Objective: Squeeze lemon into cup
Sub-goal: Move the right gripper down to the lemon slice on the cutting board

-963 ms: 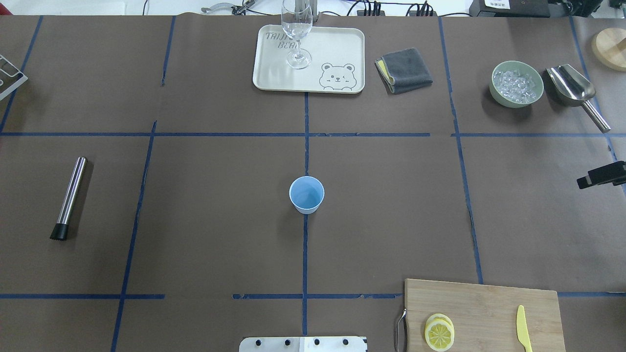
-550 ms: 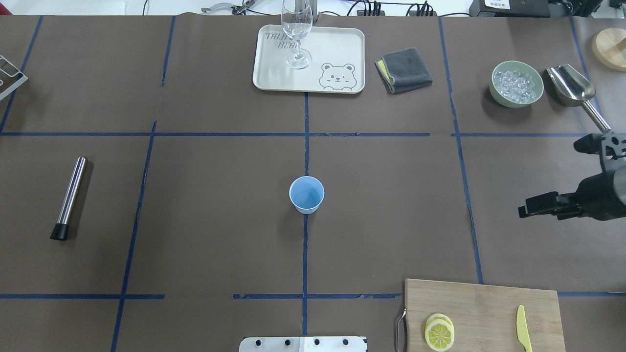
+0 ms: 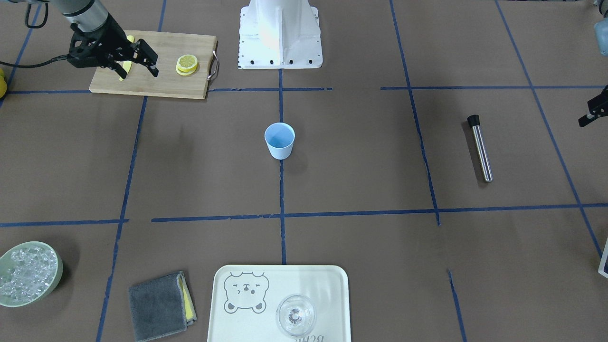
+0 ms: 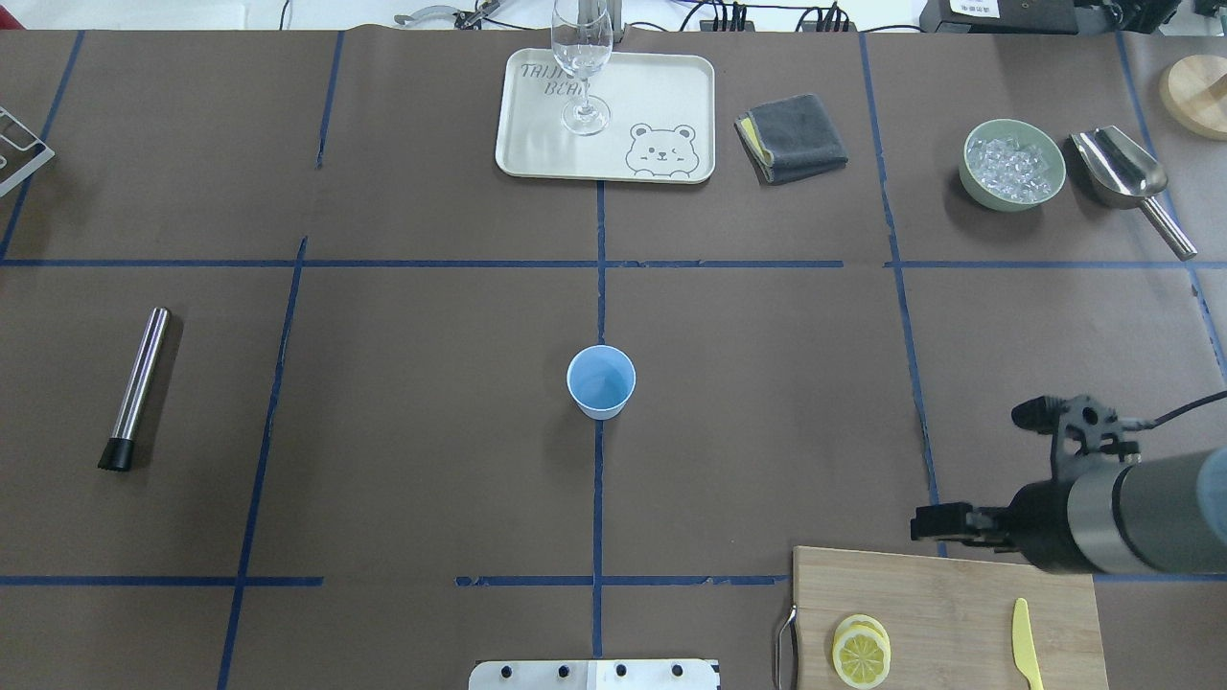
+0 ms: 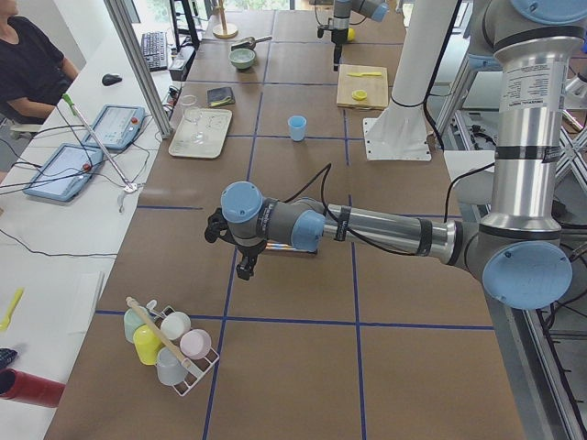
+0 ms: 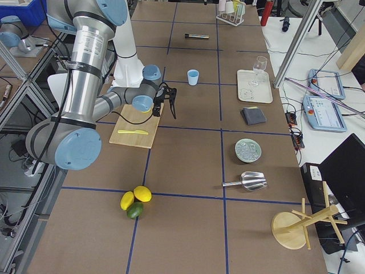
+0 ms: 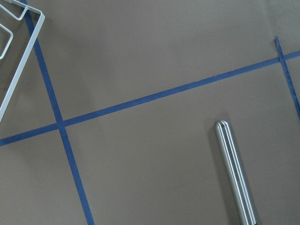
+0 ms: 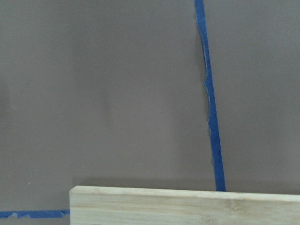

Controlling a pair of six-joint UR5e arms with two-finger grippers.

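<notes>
Yellow lemon [image 4: 861, 656] seen on bamboo board [image 4: 959, 594]; right pincer [image 4: 966, 470] spread apart near board edge; left pincer [image 5: 247, 268] state not discernible; blue cup [image 4: 601, 381] mid-table [image 4: 383, 431].

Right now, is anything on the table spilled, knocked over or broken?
Nothing is spilled or tipped over. The light-blue cup and the wine glass stand upright, and the ice sits in the green bowl. The only scruffy bit is the blue tape by the cutting board: its edge looks ragged and torn.
</notes>
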